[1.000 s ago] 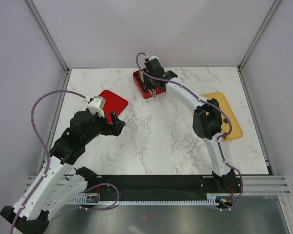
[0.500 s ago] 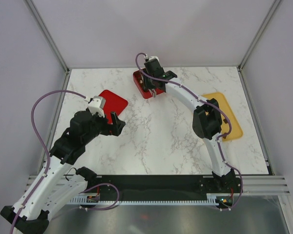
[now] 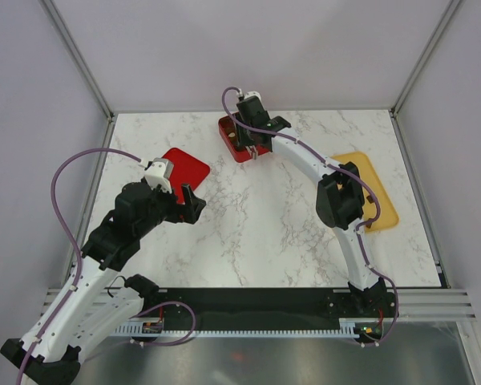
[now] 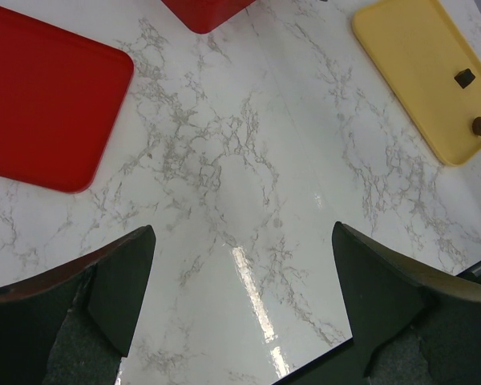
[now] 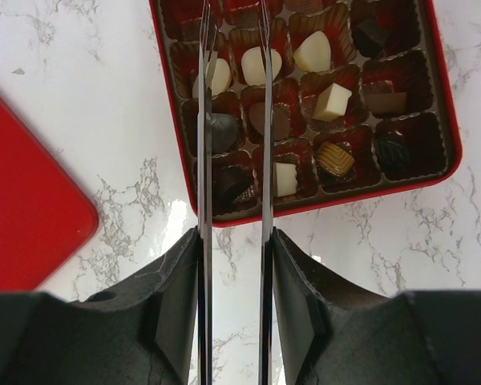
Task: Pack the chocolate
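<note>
Above the red box (image 5: 369, 195), the right gripper (image 5: 232, 24) hangs with thin fingers slightly apart, seemingly empty, while two loose dark chocolates (image 4: 465, 78) wait on the yellow tray (image 4: 409, 64) to the box's right, nearer this arm than the wide-spread left gripper (image 4: 242, 233).

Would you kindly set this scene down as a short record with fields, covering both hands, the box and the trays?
left hand: open, holding nothing, above the bare marble table
right hand: open, over the left columns of the red box, nothing visibly held
box contents: most visible cells hold dark or pale chocolates
yellow tray: two dark pieces near one end
flat red tray: on the table left of the box, nothing on its visible part
</note>
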`<action>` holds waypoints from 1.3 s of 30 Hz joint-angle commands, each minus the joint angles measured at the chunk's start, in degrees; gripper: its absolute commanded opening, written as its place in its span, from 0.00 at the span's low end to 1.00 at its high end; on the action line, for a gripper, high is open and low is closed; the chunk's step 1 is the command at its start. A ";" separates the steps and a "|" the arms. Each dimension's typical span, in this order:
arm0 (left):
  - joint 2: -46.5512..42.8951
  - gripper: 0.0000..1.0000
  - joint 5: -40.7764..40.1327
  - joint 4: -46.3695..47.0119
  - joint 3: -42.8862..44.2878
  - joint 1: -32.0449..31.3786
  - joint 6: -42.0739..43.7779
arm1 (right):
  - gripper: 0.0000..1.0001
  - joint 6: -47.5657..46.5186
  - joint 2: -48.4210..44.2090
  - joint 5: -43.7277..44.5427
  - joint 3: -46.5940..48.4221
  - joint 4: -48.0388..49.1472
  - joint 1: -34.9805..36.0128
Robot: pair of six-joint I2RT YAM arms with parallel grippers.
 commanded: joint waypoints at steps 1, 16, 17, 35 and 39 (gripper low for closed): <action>-0.09 1.00 -0.74 0.35 0.39 0.12 2.03 | 0.46 -1.78 -5.39 3.70 1.37 0.52 0.24; 0.35 1.00 2.16 0.26 0.48 0.12 2.03 | 0.46 7.43 -42.54 6.62 -37.62 -14.66 -10.91; 0.26 1.00 2.34 0.26 0.57 0.12 2.03 | 0.46 7.97 -44.58 5.82 -39.57 -15.73 -14.23; 0.26 1.00 4.01 0.52 0.48 0.12 1.85 | 0.50 6.74 -62.53 -3.15 -63.06 -18.64 -39.75; 0.52 1.00 4.01 0.44 0.57 0.12 1.85 | 0.51 7.62 -61.66 -3.59 -65.07 -16.36 -40.63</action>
